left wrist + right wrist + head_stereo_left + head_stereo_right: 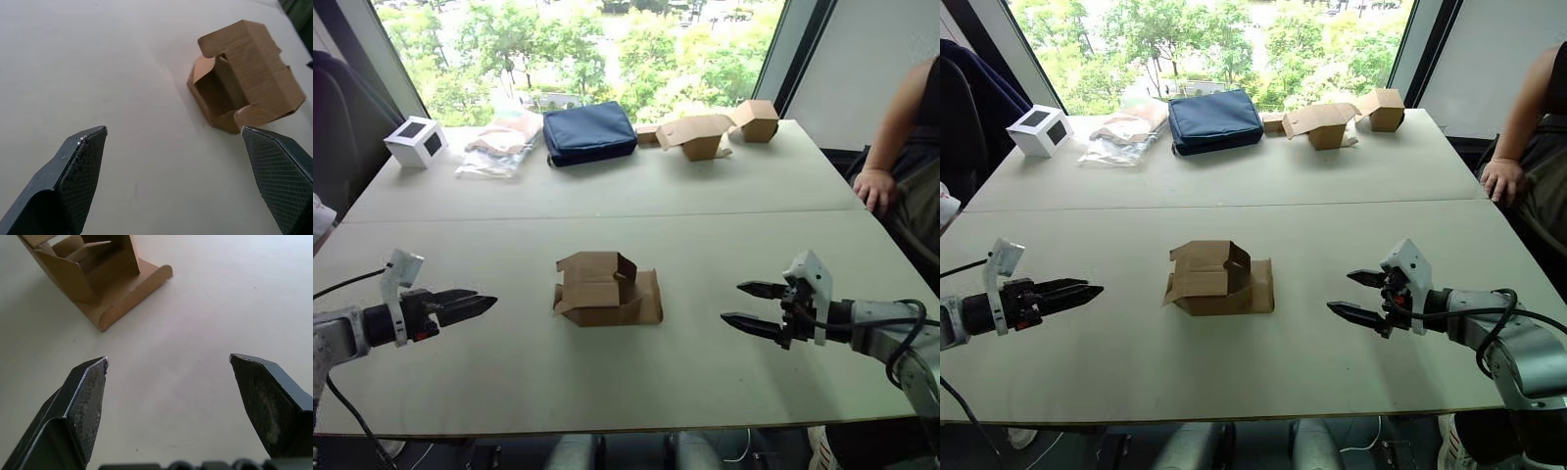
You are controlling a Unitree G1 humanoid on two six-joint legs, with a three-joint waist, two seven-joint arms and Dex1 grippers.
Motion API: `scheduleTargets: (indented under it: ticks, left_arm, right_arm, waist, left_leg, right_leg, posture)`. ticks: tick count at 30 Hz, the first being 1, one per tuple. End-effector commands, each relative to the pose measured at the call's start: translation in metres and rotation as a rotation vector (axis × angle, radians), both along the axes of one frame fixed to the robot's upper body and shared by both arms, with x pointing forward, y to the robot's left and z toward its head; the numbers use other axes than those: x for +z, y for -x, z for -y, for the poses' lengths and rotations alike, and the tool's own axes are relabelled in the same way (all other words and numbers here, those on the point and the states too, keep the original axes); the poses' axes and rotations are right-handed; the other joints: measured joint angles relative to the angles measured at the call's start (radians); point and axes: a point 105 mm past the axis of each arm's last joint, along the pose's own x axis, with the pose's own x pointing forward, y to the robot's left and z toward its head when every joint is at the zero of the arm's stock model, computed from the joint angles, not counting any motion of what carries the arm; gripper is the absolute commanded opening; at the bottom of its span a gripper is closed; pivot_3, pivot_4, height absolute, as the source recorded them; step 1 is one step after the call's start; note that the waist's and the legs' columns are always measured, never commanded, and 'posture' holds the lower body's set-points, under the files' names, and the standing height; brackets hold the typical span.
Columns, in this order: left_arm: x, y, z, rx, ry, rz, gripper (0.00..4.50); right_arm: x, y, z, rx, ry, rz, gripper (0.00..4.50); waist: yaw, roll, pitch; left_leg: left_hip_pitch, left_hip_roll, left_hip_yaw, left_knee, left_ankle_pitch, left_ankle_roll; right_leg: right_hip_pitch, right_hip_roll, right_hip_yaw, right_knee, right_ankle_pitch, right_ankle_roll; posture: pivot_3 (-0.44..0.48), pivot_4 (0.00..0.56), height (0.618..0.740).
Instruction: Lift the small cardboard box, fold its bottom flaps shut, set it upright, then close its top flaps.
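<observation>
The small cardboard box lies on its side in the middle of the table, its flaps hanging open; one flap rests flat on the table toward my right. I cannot tell the bottom flaps from the top flaps. My left gripper hovers open to the left of the box, level with it and about a hand's width away; the left wrist view shows the box beyond its spread fingers. My right gripper hovers open on the box's other side, pointing at it, empty, with the box ahead of it.
Along the back of the table stand a white cube, clear plastic bags, a navy blue pouch and other brown cartons. A person's hand rests at the table's right edge.
</observation>
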Motion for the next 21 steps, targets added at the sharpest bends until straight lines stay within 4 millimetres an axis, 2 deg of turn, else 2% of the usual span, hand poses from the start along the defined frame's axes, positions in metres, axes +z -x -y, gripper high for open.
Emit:
scheduleTargets:
  ticks: [1, 4, 9, 14, 21]
  left_arm:
    - [0.014, -0.003, 0.027, -0.117, 0.215, -0.056, 4.50]
    - [0.012, -0.010, 0.049, -0.195, 0.254, -0.091, 4.50]
    - [0.009, -0.025, 0.072, -0.250, 0.309, -0.125, 4.50]
    - [0.004, -0.034, 0.092, -0.307, 0.340, -0.155, 4.50]
    - [0.000, -0.039, 0.103, -0.342, 0.343, -0.174, 4.50]
  right_arm:
    - [0.030, 0.016, -0.032, 0.132, -0.011, 0.093, 4.28]
    - [0.038, 0.030, -0.057, 0.197, -0.032, 0.116, 4.28]
    - [0.040, 0.037, -0.079, 0.209, -0.056, 0.138, 4.28]
    - [0.038, 0.041, -0.084, 0.190, -0.065, 0.143, 4.28]
    - [0.039, 0.040, -0.083, 0.153, -0.060, 0.161, 4.28]
  waist:
    - [0.001, 0.000, 0.000]
    - [0.001, -0.001, 0.000]
    - [0.002, -0.003, -0.001]
    - [0.002, -0.003, -0.001]
    - [0.001, -0.003, -0.001]
  left_leg:
    - [0.000, 0.000, 0.000, 0.000, 0.000, 0.000]
    - [0.000, 0.000, -0.001, 0.001, 0.000, 0.000]
    - [0.000, 0.000, -0.001, 0.001, 0.000, 0.000]
    - [0.000, 0.000, -0.001, 0.001, 0.000, 0.000]
    - [0.000, 0.000, -0.001, 0.001, 0.000, 0.000]
  right_leg:
    - [0.000, 0.000, 0.000, 0.000, 0.000, 0.000]
    - [0.001, 0.000, 0.000, 0.001, 0.000, 0.000]
    - [0.001, 0.000, 0.000, 0.001, 0.000, 0.000]
    - [0.000, 0.000, 0.000, 0.001, 0.000, 0.000]
    - [0.000, 0.001, 0.000, 0.001, 0.000, 0.000]
  posture:
    - [0.000, 0.150, 0.740]
    - [0.000, 0.150, 0.740]
    - [0.000, 0.150, 0.740]
    - [0.000, 0.150, 0.740]
    - [0.000, 0.150, 0.740]
